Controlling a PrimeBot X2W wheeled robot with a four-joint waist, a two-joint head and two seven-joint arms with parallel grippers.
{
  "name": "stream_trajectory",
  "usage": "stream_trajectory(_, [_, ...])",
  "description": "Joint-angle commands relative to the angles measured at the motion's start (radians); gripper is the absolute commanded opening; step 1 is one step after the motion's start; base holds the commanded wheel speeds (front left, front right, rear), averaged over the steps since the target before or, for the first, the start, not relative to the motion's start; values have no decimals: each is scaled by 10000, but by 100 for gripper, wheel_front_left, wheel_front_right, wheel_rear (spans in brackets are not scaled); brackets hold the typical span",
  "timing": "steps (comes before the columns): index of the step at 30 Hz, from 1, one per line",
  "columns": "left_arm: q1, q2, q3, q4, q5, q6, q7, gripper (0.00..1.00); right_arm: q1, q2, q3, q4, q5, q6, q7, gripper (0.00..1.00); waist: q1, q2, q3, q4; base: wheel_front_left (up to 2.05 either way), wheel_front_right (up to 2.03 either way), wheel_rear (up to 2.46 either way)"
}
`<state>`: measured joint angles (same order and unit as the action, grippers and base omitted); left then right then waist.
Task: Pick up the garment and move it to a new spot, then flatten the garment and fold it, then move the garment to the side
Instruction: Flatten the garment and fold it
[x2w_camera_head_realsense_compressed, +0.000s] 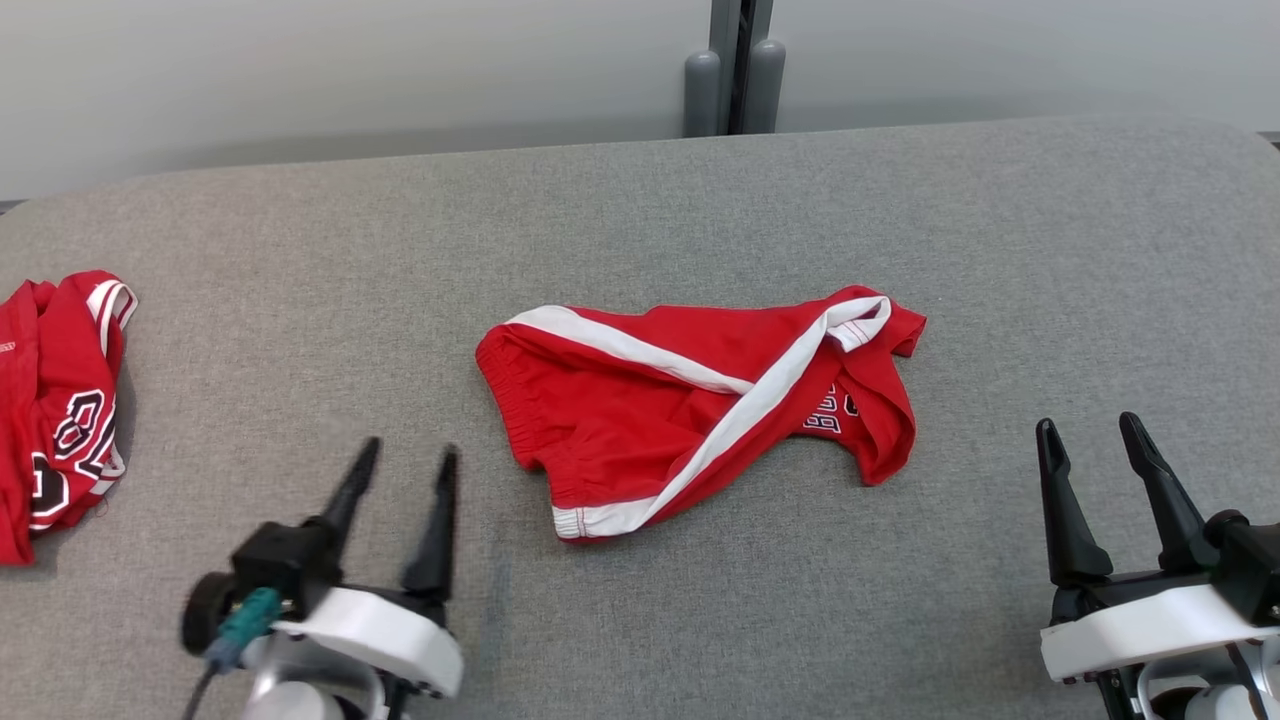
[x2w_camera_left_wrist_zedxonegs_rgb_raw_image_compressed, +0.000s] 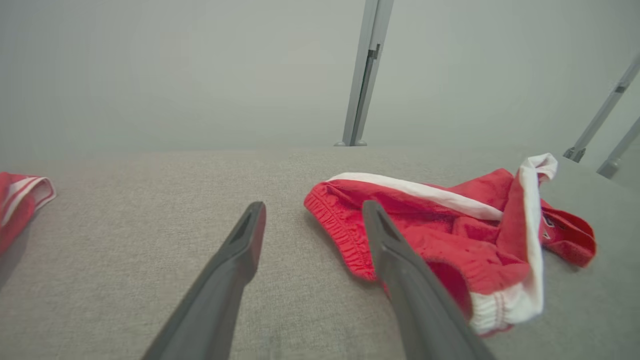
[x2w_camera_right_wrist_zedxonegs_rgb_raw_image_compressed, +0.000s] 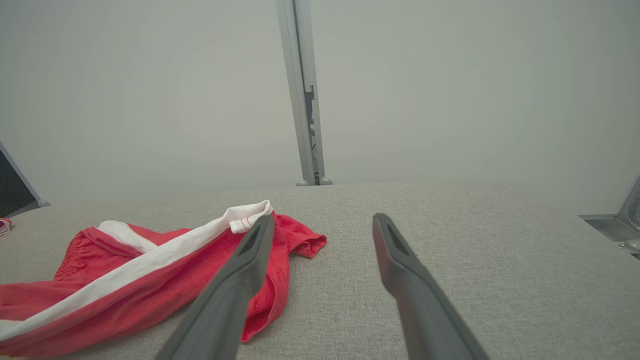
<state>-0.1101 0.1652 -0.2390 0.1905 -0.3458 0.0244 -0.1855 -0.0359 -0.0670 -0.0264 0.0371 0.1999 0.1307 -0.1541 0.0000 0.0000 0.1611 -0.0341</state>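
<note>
The red garment lies crumpled in the middle of the grey tabletop — untouched. The left end effector and the right end effector sit short of it on either side — fingers spread wide, both empty.

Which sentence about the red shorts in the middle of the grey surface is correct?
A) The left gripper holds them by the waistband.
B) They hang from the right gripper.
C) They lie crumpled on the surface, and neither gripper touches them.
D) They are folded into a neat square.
C: the red shorts lie crumpled on the grey surface, while the left gripper and the right gripper are open and apart from them.
</note>
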Motion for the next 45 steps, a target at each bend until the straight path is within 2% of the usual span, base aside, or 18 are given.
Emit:
stream_trajectory(1, [-71,-89,-160,-88,-119,-126,150,100,11,-9,-26,-77,-7,2,0,100,0,0,27,4,0,0,0])
stream_trajectory(7, [291,-294,-839,-416,-477,-668,961,100,-38,34,70,-38,29,2,-63,100,0,0,155,-15,0,0,0])
stream_trajectory(16, [579,-330,-1430,-650,-801,-980,1675,100,-147,80,161,96,79,2,-100,100,0,0,349,16,0,0,0])
stream_trajectory(23, [285,-368,-1653,-547,-1048,-1175,1793,100,-274,89,251,214,99,2,-131,100,0,0,457,-15,0,0,0])
stream_trajectory(24, [287,-368,-1675,-513,-1101,-1207,1844,85,-313,90,279,227,107,2,-138,100,0,0,475,-28,0,0,0])
stream_trajectory(25, [261,-378,-1664,-493,-1197,-1214,1840,52,-332,92,305,242,112,2,-137,100,0,0,493,-45,0,0,0])
stream_trajectory(26, [179,-347,-1646,-492,-1198,-1230,1826,38,-351,93,326,252,119,2,-144,100,0,0,529,-64,0,0,0])
stream_trajectory(27, [99,-310,-1672,-483,-1239,-1265,1854,3,-375,94,336,261,129,2,-158,100,0,0,556,-76,0,0,0])
stream_trajectory(28, [55,-301,-1680,-494,-1271,-1275,1877,0,-389,94,346,270,140,2,-172,100,0,0,598,-84,0,0,0])
stream_trajectory(35, [-212,-171,-1737,-516,-1270,-1333,1791,0,-826,2,654,515,184,2,-142,100,0,0,991,-55,0,0,0])
stream_trajectory(45, [-924,-319,-2063,-264,-991,-1385,1453,0,-2397,-343,1647,1472,392,2,-218,100,0,0,1721,488,0,0,0])
